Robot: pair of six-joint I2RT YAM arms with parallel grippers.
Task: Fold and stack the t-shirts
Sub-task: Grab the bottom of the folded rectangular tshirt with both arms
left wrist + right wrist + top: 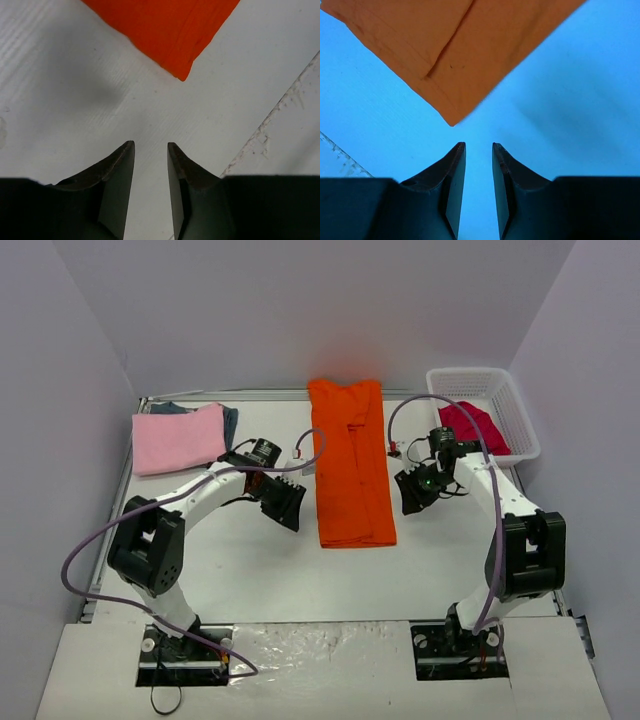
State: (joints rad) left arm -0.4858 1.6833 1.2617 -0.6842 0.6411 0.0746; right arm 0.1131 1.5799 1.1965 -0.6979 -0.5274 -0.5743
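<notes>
The white surface (250, 570) carries everything here. The largest thing on it is the bright orange t-shirt (350, 465), folded into a long narrow strip. It lies flat in the middle, running from close to the far edge toward the near edge. The two arms stand on either side of it, apart from the cloth. In the far right corner sits a white lattice basket (520, 410), with the crimson t-shirt (472, 427) bunched in its near-left part. Whether that cloth spills over the rim cannot be told. In the far left corner the light pink t-shirt (178, 438) lies folded into a rectangle. It rests on top of the dark blue-grey t-shirt (231, 421), which shows only along the pink one's far and right sides. The left gripper (285, 505) hangs just left of the orange strip's near half. In the left wrist view its fingers (120, 165) stand a narrow gap apart with nothing between them, and a corner of the orange t-shirt (170, 30) lies ahead of the tips without touching them. The right gripper (412, 490) hangs just right of the strip. In the right wrist view its fingers (452, 165) are likewise narrowly parted and hold nothing, with an orange corner (470, 45) a little ahead of them.
</notes>
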